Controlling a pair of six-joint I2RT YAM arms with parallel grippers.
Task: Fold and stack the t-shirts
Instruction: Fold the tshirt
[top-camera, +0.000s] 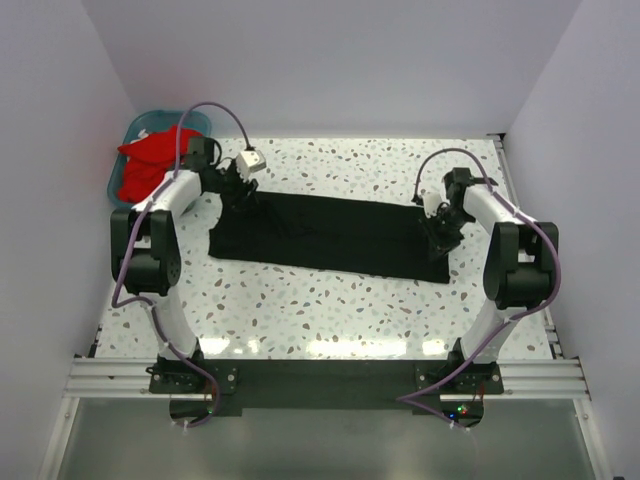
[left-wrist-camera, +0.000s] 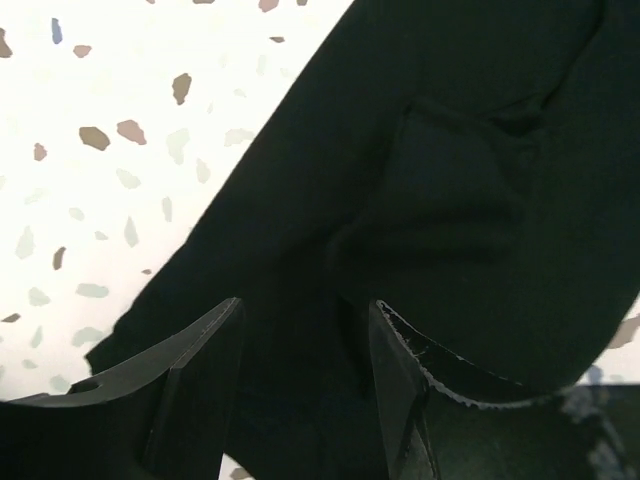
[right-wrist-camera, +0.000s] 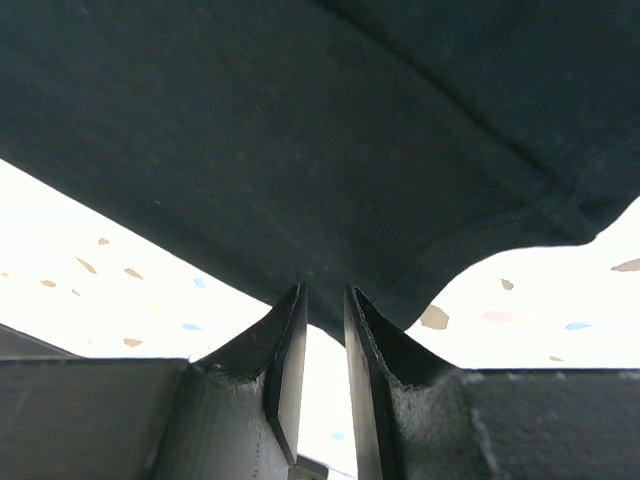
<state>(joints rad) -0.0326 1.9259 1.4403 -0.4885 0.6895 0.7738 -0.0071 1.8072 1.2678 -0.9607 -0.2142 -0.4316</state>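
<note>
The black t-shirt (top-camera: 330, 235) lies folded into a long strip across the middle of the speckled table. My left gripper (top-camera: 243, 197) hovers over its left end. In the left wrist view its jaws (left-wrist-camera: 305, 305) stand apart, with the dark cloth (left-wrist-camera: 450, 180) rumpled between and beyond them. My right gripper (top-camera: 438, 238) is at the strip's right end. In the right wrist view its fingertips (right-wrist-camera: 324, 290) are slightly apart at the hem of the black cloth (right-wrist-camera: 300, 130), which dips in between them. Red t-shirts (top-camera: 150, 160) sit bunched in the basket at the back left.
The teal plastic basket (top-camera: 140, 125) stands in the back left corner, just behind the left arm. White walls close in the table (top-camera: 330, 320) on the left, back and right. Both arm bases sit on the rail at the near edge.
</note>
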